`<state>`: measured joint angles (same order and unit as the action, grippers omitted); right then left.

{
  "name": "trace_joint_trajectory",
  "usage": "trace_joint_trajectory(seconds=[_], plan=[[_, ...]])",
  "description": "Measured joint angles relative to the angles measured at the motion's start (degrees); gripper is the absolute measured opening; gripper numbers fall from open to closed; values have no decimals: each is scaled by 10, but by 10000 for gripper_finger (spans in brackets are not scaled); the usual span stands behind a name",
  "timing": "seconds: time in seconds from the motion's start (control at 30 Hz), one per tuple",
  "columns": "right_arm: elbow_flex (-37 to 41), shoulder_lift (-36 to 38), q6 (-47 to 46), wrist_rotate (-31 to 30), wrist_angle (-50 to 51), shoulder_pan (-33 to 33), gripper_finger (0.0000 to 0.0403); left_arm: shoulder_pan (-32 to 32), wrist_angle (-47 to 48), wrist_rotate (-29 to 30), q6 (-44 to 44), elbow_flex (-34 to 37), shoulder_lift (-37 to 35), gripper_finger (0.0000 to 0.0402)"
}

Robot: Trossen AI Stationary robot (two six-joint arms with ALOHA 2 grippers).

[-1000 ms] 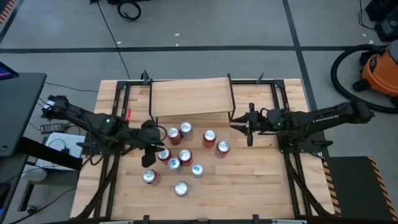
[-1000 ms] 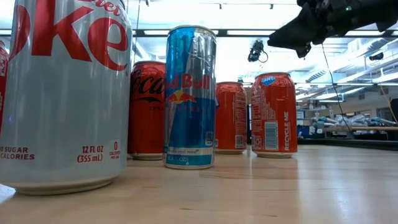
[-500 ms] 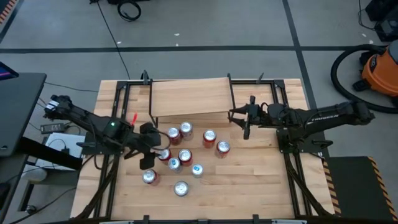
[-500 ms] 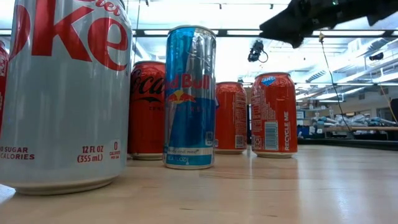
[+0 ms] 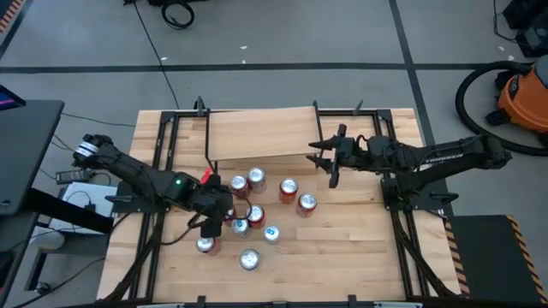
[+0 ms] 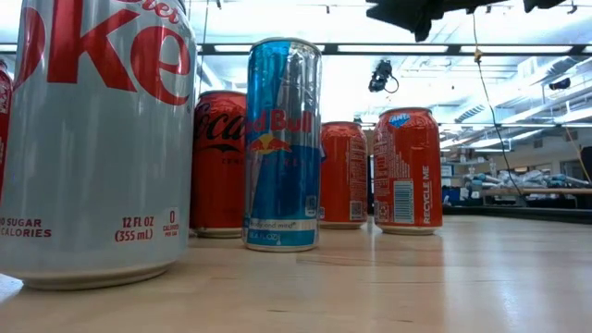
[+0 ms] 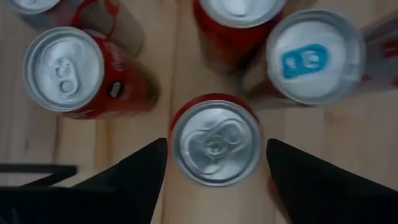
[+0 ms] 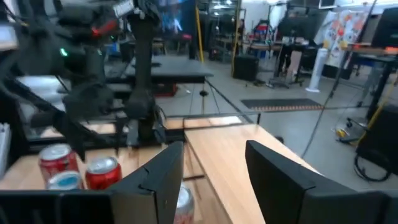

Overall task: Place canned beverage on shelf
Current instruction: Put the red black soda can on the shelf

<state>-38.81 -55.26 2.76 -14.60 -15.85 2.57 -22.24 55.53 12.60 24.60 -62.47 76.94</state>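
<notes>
Cans (image 5: 254, 210) all stand on the bench (image 5: 342, 257); from the high view I count nine or so in a loose cluster in front of the shelf (image 5: 261, 133), whose top board is bare. Nothing placed yet, so I judge the task at its start. Left claw (image 5: 211, 224) is over the cluster's left side. Right claw (image 5: 330, 161) hangs by the shelf's right front corner, close to its black leg; little margin there. Open bench lies to the right of and in front of the cluster.

Low view: Diet Coke can (image 6: 92, 139) fills the near left, the slim blue can (image 6: 282, 143) beside it, red cans (image 6: 407, 171) behind. A dark arm crosses the top edge, well above the can tops. Nothing is lifted.

Left wrist view: fingers (image 7: 134, 171) stand apart on either side of one red can (image 7: 215, 144), seen lid-on. They straddle it and I see no contact yet. Neighbours crowd in: another red can (image 7: 68, 71) on one side, the blue-tabbed can (image 7: 314, 56) on the other. Tight gaps; a finger could nudge either.

Right wrist view: fingers (image 8: 161, 174) are parted and hold nothing, with the shelf board (image 8: 239, 162) running away between them. Two red cans (image 8: 102, 171) sit off to one side, the left arm (image 8: 93, 99) beyond them.
</notes>
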Motion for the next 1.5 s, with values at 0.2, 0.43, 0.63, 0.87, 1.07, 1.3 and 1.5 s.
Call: trace_joint_trajectory(seconds=[0.2,0.43,0.63,0.87,1.07,1.3,1.5], plan=[[7,-5,-1,-10,6,28,185,-5,21,2,-6,-25,11,287],[7,-22,7,-21,1,30,185,5,34,1,7,-25,11,297],[7,-24,13,-23,-10,25,185,14,32,-2,13,-25,11,353],[-10,-24,23,-24,-40,20,185,14,30,-13,-2,-24,11,397],[-23,-36,15,-22,-48,9,185,14,32,-18,-3,-20,25,397],[-23,-58,14,-21,-49,9,185,22,25,-10,-29,-15,52,396],[-23,-68,15,-22,-58,7,185,25,22,-9,-32,-15,75,396]])
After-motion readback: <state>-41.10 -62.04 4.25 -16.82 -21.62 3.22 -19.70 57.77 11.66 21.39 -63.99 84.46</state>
